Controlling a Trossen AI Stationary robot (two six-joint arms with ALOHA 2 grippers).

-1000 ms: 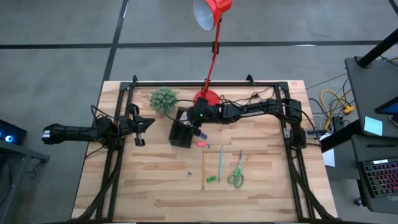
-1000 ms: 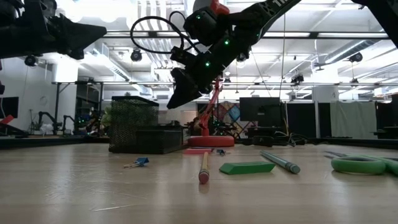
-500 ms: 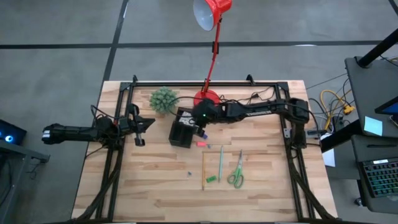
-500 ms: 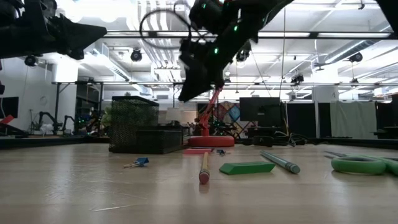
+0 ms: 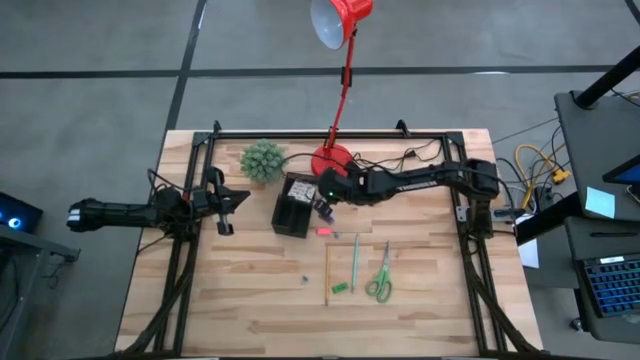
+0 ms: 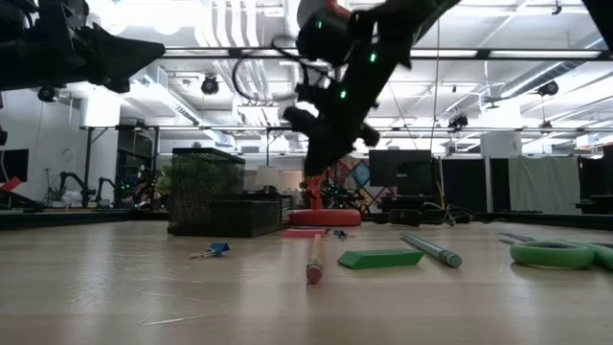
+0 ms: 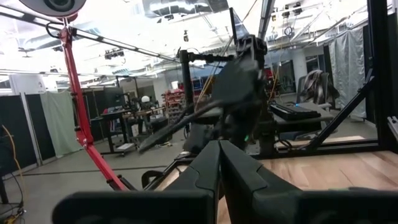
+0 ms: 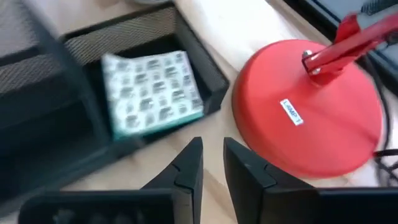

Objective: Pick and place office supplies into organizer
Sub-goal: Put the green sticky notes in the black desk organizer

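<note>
Right wrist view shows white dotted pad (image 8: 152, 90) inside organizer (image 8: 205, 65); right tool (image 8: 212, 163) slightly open, empty.

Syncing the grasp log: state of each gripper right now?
Left gripper: shut, holding nothing, parked at the table's left edge.
Right gripper: fingers slightly apart, empty, beside the black mesh organizer holding the white patterned pad.

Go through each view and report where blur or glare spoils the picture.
High view: even light, sharp throughout. Low view: bright ceiling lights glare behind the right gripper, which is motion-smeared; the pencil is crisp. Left wrist view: the far arm is smeared, the ceiling washed out. Right wrist view: the organizer, dotted pad and lamp base are all motion-blurred.
</note>
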